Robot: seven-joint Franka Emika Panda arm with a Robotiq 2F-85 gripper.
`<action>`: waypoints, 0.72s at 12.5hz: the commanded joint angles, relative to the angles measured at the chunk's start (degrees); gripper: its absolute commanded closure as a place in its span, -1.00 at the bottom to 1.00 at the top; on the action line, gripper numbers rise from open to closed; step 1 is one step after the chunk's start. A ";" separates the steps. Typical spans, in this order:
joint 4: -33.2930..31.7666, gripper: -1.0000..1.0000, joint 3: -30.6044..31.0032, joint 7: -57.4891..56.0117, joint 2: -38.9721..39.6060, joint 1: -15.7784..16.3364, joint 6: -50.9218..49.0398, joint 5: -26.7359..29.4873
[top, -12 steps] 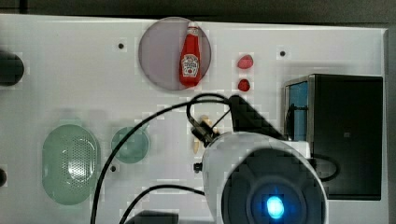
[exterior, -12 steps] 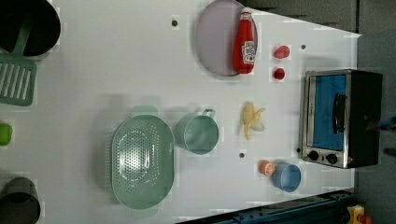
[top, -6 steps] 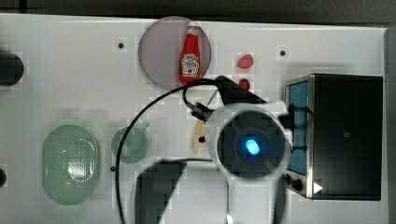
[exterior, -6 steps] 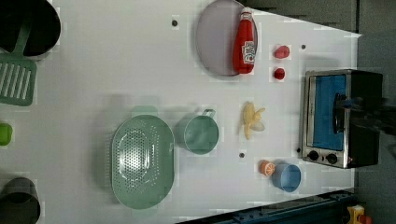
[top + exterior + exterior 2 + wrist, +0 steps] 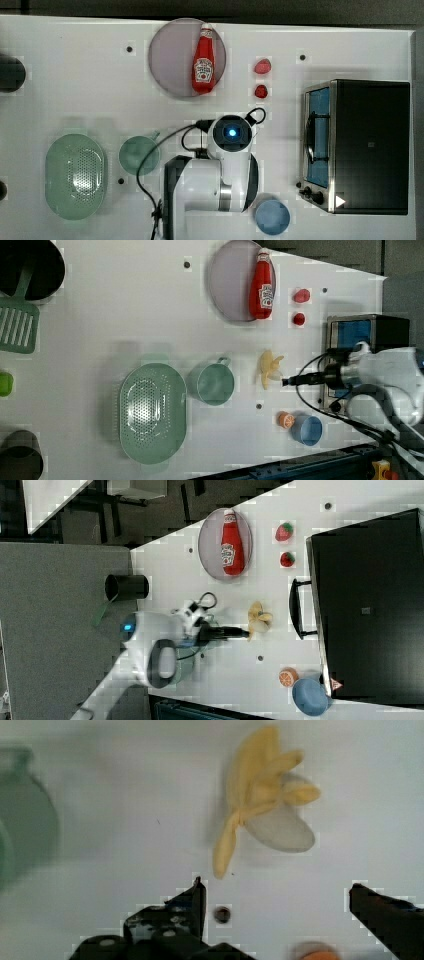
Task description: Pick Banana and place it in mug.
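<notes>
White tabletop point(image 5: 125, 315) (small dark holes), perhaps grey floor point(image 5: 55, 605) beside

a robot lab bench dressed up as a toy kitchen

the setting was a white tabletop point(image 5: 125, 305) with small bolt holes, standing over a dark floor, and a white robot arm point(image 5: 215, 185) with trailing black cables reached across it. kitchen props were scattered about: in the top view a ketchup bottle point(image 5: 203, 62) lay on a grey plate point(image 5: 170, 55) at 12 o'clock, a black toaster oven point(image 5: 365, 145) sat at 3 o'clock, a green colander point(image 5: 75, 175) at 8 o'clock, and a blue bowl point(image 5: 272, 217) near 5 o'clock. the strawberries point(image 5: 262, 66) looked like plastic play food.
</notes>
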 commanded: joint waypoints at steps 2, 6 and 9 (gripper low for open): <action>1.05 -1.00 0.56 -18.52 6.16 -0.79 13.22 -1.17; 1.02 -1.00 0.92 -18.50 13.21 -0.81 23.28 -1.17; 0.63 -0.45 0.95 -18.52 14.26 -0.83 24.30 -1.16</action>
